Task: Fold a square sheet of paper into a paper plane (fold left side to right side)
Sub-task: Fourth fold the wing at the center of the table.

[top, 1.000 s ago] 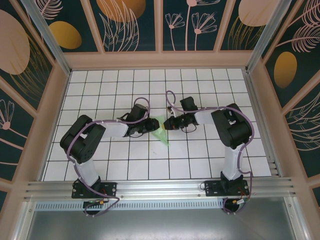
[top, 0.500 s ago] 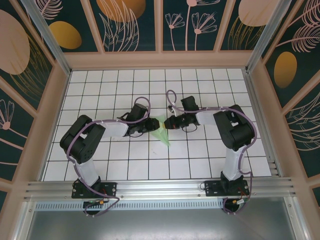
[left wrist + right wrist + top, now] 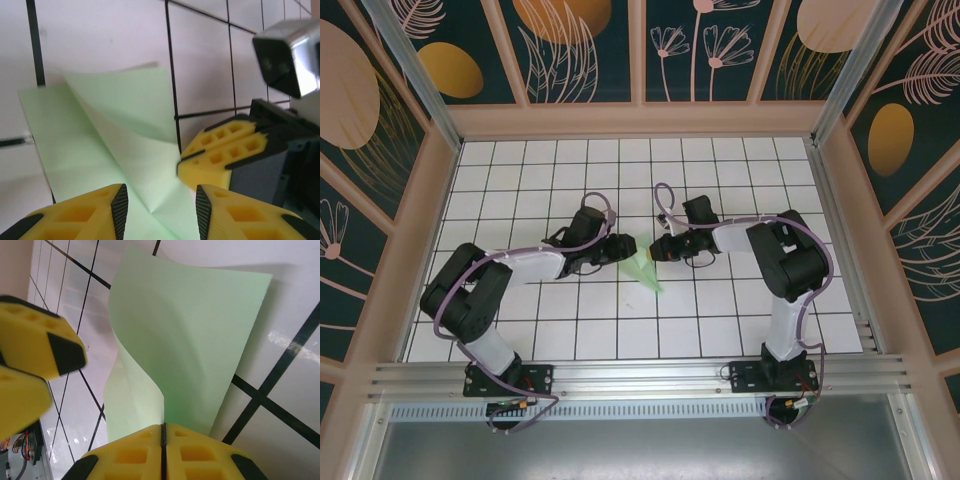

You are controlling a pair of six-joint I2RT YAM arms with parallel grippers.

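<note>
green paper [image 3: 200,340] pinched in right hand [image 3: 163,432]; left hand [image 3: 161,205] seemingly open.

I'm working in a robot test cell: wood-framed leaf-print panels [image 3: 570,50] wall in the white gridded table [image 3: 720,330], with an aluminium mounting rail [image 3: 640,378] along its near edge.

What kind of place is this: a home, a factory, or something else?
Most likely a purpose-built robot test cell, not a home. A left arm and a right arm are mounted on a metal rail, the table is marked with a black grid, and printed floral wall panels enclose it.
</note>
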